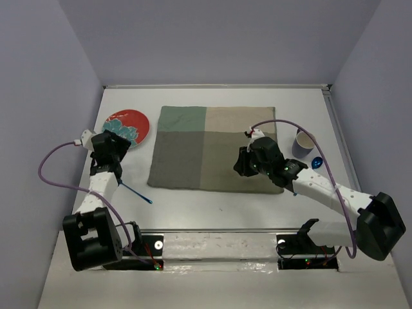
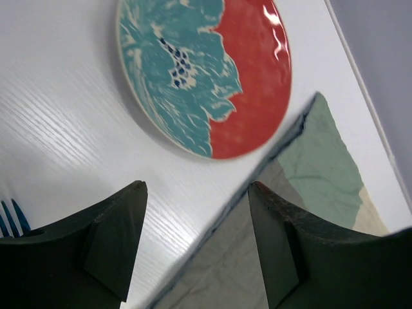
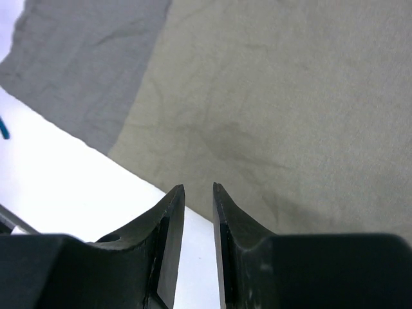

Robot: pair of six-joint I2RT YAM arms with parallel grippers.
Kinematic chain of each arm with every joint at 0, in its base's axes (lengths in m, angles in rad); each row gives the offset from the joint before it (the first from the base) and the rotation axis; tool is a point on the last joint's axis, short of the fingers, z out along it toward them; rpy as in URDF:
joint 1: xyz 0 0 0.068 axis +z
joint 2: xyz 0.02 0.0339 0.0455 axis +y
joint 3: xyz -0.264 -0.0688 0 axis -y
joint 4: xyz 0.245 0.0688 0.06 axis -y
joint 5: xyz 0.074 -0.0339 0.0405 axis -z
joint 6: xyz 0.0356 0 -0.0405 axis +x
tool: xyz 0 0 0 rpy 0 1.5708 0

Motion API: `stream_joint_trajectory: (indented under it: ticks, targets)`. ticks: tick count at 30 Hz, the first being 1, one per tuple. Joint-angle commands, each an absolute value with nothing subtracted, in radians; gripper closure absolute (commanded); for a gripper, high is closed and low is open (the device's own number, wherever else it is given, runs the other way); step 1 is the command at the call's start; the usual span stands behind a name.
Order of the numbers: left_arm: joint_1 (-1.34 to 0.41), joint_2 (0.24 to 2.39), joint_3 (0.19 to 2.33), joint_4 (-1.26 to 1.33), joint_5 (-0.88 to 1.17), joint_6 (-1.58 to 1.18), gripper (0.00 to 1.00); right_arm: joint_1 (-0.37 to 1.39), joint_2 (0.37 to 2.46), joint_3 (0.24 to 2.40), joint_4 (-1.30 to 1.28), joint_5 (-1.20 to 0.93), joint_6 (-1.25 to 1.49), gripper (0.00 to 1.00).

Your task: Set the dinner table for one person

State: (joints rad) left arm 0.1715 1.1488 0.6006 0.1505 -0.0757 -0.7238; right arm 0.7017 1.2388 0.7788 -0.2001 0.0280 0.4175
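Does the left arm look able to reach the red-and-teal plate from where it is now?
Probably yes. The left end effector hovers open and empty just short of the plate, with only bare dinner table between; the placemat lies off to the side.

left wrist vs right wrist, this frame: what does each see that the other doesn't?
Left wrist only: the red-and-teal plate, blue fork tines, the green patch of the cloth mat, and the left gripper, jaws wide and empty. Right wrist only: the right gripper, jaws narrowly parted and empty, over the mat near its edge, plus a blue sliver at the frame's left edge, too small to identify. Both: the mat and the white tabletop.
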Motion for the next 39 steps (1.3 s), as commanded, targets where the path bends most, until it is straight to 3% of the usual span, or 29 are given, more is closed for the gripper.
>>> stream_joint_trajectory:
  ticks: [1, 6, 17, 26, 29, 32, 33, 34, 36, 39]
  targets:
    - [0.279, 1.222, 0.580, 0.359, -0.005, -0.761, 0.25, 0.710, 1.167, 0.788, -0.158, 0.009, 0.402, 0.71]
    - [0.363, 1.377, 0.587, 0.454, 0.129, -0.828, 0.25, 0.710, 1.135, 0.784, -0.158, -0.026, 0.393, 0.71]
    - [0.371, 1.618, 0.656, 0.578, 0.132, -0.874, 0.32, 0.710, 1.106, 0.765, -0.156, -0.020, 0.403, 0.71]
    - [0.373, 1.729, 0.649, 0.716, 0.143, -0.988, 0.49, 0.710, 1.106, 0.773, -0.169, -0.011, 0.414, 0.71]
    - [0.373, 1.749, 0.653, 0.739, 0.141, -0.999, 0.57, 0.710, 1.117, 0.781, -0.172, -0.008, 0.414, 0.71]
    - [0.373, 1.769, 0.676, 0.752, 0.143, -0.994, 0.78, 0.710, 1.123, 0.788, -0.170, -0.008, 0.417, 0.71]
    - [0.373, 1.773, 0.676, 0.758, 0.147, -0.993, 0.78, 0.710, 1.123, 0.790, -0.170, -0.008, 0.419, 0.71]
    - [0.374, 1.778, 0.678, 0.768, 0.155, -0.989, 0.90, 0.710, 1.123, 0.792, -0.172, -0.008, 0.420, 0.71]
    - [0.376, 1.773, 0.673, 0.781, 0.166, -0.983, 1.00, 0.710, 1.123, 0.792, -0.172, -0.006, 0.422, 0.71]
    - [0.377, 1.727, 0.657, 0.805, 0.170, -0.970, 1.00, 0.710, 1.129, 0.795, -0.173, -0.005, 0.425, 0.71]
